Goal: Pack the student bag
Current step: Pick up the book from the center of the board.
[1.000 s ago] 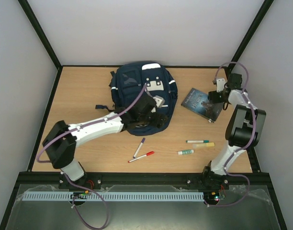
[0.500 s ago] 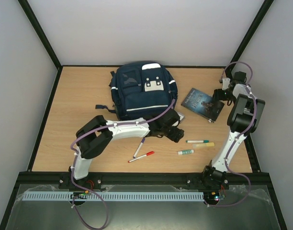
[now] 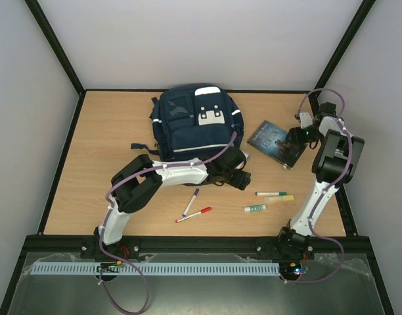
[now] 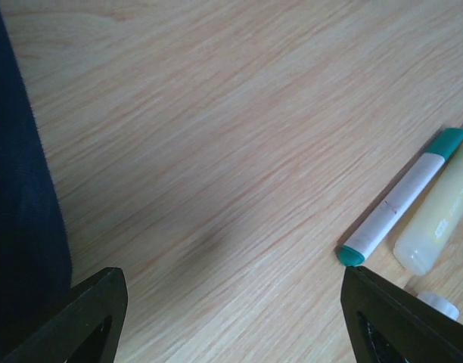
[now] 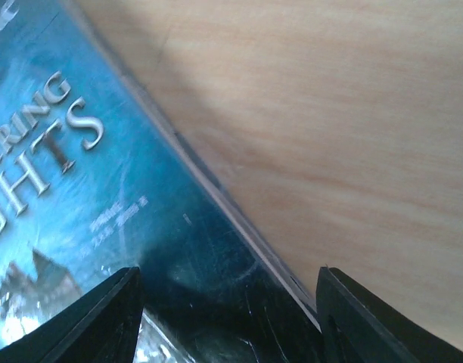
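The student bag (image 3: pixel 198 128), a large navy backpack, lies flat at the back centre of the table; its dark edge fills the left of the left wrist view (image 4: pixel 20 212). My left gripper (image 3: pixel 239 178) is low over bare wood just off the bag's front right corner, open and empty (image 4: pixel 231 321). A green-capped marker (image 4: pixel 402 200) and a yellow highlighter (image 4: pixel 439 219) lie just to its right. My right gripper (image 3: pixel 297 138) hovers open (image 5: pixel 231 318) over the right edge of a blue-covered book (image 5: pixel 103 227), one finger over the cover and one over the wood.
The book (image 3: pixel 270 138) lies right of the bag. At the front lie the green marker (image 3: pixel 271 193), highlighter (image 3: pixel 286 198), a glue stick (image 3: pixel 255 209), a purple pen (image 3: pixel 191 201) and a red pen (image 3: pixel 194 214). Black frame posts stand at the table's corners.
My left arm has swung off the top of the bag, right and forward, down to the table near the markers. The right gripper shifted slightly along the book's right edge.
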`<state>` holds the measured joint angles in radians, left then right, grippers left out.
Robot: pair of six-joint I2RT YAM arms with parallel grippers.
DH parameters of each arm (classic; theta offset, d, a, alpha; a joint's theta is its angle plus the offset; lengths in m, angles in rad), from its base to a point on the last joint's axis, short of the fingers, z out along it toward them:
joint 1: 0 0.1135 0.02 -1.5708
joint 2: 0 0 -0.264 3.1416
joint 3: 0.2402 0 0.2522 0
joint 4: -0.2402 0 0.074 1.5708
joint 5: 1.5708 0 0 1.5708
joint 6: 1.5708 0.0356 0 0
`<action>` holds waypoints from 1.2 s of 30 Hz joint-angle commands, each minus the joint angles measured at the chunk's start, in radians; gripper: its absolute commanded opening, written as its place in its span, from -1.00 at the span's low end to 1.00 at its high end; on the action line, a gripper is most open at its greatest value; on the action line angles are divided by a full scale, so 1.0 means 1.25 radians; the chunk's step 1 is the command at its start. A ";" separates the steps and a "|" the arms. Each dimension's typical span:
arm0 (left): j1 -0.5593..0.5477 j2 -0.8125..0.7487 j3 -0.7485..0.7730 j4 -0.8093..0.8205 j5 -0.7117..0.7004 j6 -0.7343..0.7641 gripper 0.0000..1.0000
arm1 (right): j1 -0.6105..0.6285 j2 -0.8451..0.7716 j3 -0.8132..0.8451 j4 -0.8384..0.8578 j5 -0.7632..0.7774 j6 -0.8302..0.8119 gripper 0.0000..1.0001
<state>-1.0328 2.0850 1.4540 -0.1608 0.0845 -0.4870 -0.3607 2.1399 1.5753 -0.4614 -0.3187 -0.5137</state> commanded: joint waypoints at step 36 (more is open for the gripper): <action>0.040 -0.069 -0.093 0.256 0.102 -0.077 0.99 | 0.028 -0.034 -0.131 -0.110 0.011 0.038 0.20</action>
<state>-0.9848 2.0632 1.3426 0.0853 0.1902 -0.6060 -0.3481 2.1353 1.5440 -0.4892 -0.2863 -0.4686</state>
